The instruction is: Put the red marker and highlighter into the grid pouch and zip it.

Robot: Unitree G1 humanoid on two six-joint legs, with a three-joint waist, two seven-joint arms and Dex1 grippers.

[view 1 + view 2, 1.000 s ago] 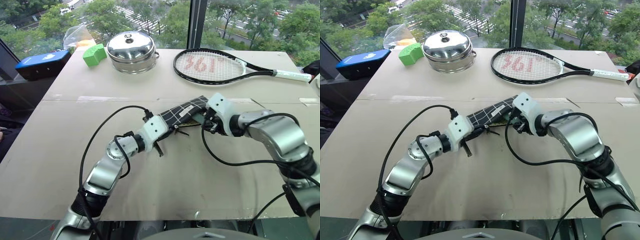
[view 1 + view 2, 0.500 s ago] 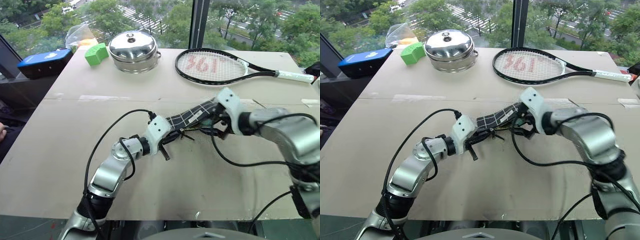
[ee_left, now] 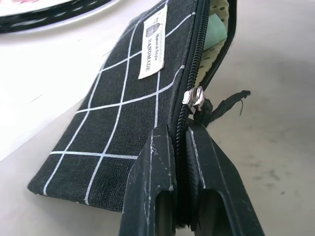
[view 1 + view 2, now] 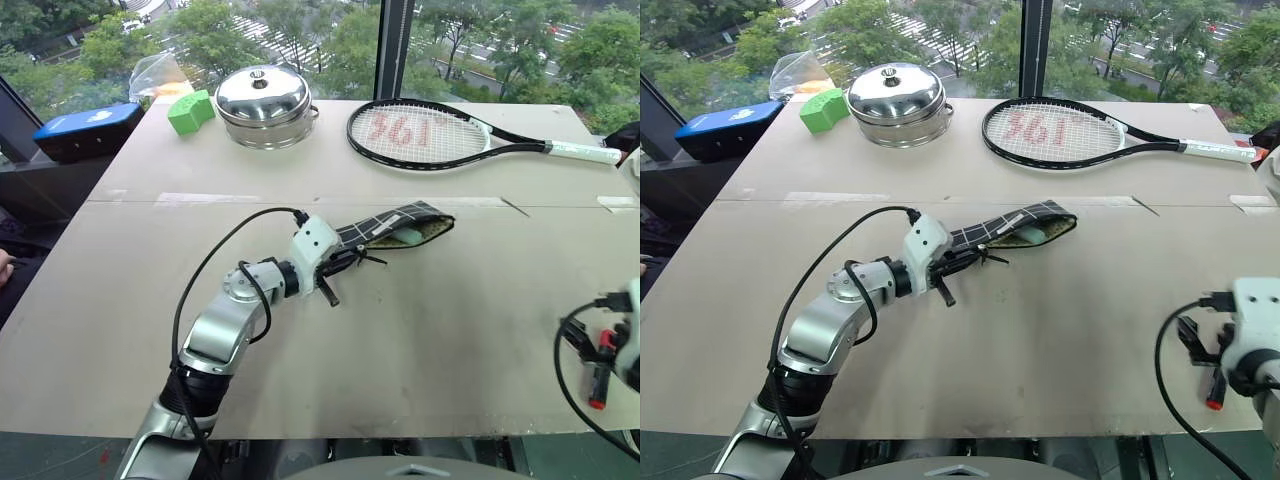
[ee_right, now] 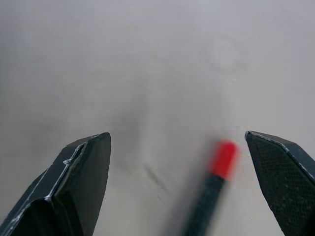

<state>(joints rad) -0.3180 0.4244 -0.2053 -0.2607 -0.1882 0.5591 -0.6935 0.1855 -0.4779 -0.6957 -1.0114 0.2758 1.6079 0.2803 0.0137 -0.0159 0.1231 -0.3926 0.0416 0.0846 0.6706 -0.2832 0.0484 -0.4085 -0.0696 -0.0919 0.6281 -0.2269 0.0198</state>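
Soft black cloth grid pouch [image 3: 123, 108] with white lines, shiny metal pot [image 4: 264, 103], smooth matt table [image 4: 420, 320], dull black plastic fingers [image 5: 78, 187]

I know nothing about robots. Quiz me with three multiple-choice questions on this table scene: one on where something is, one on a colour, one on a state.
1. Where is the highlighter?
A. inside the grid pouch
B. beside the steel pot
C. on the tennis racket

2. What colour is the red marker's barrel?
A. white
B. black
C. green

3. How is the pouch's zipper?
A. fully zipped
B. mostly open
C. torn off

Answers:
1 A, its pale green body shows in the pouch's mouth.
2 B, the right wrist view shows a black barrel under the red cap.
3 B, the slider sits near the left gripper, which is shut on the pouch's edge.
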